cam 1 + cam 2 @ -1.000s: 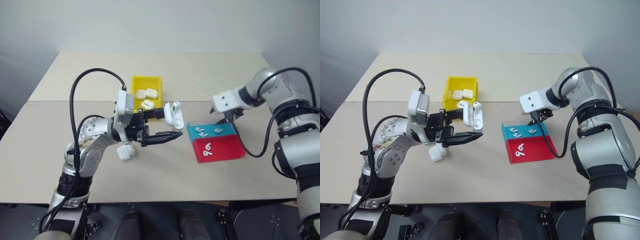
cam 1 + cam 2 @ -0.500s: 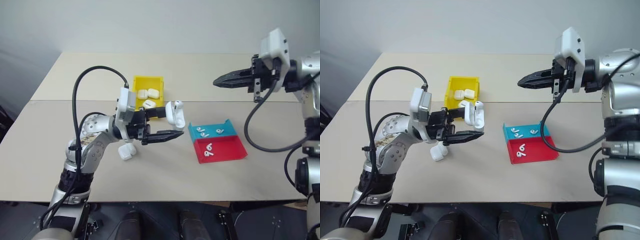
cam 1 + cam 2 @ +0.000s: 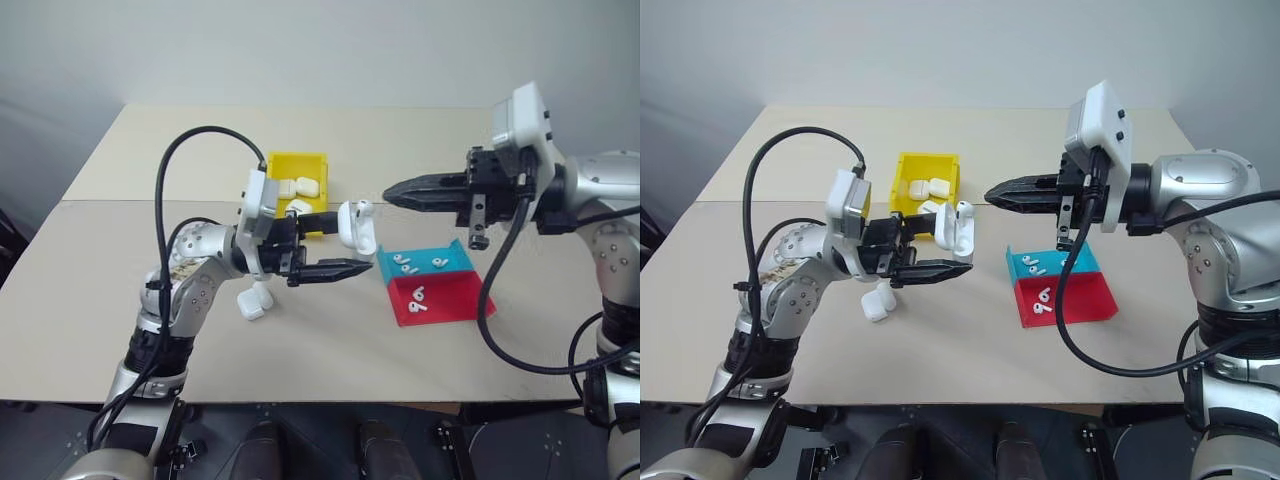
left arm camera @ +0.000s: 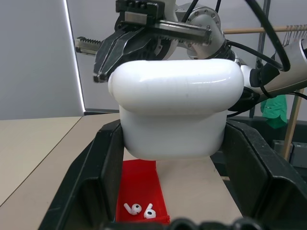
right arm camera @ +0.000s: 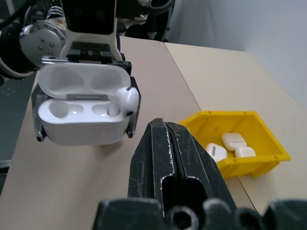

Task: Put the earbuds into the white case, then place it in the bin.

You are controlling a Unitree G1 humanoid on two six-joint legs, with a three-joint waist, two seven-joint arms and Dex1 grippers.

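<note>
The left hand (image 3: 322,248) grips the white case (image 3: 355,226) above the surface (image 3: 330,350), lid hinged open toward the right hand (image 3: 392,194), long axis level. One earbud (image 5: 125,100) stands in a socket; the other socket looks empty. The right hand's fingers are pressed together, apparently holding nothing. The yellow bin (image 3: 297,180) holds three closed cases; the teal tray (image 3: 424,262) and red tray (image 3: 440,298) hold loose earbuds.

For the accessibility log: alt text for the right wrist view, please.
The left end effector holds a small glossy white plastic case open, one tiny white earbud seated in it. The shut right end effector points toward it, beside a yellow plastic bin holding closed white cases.
</note>
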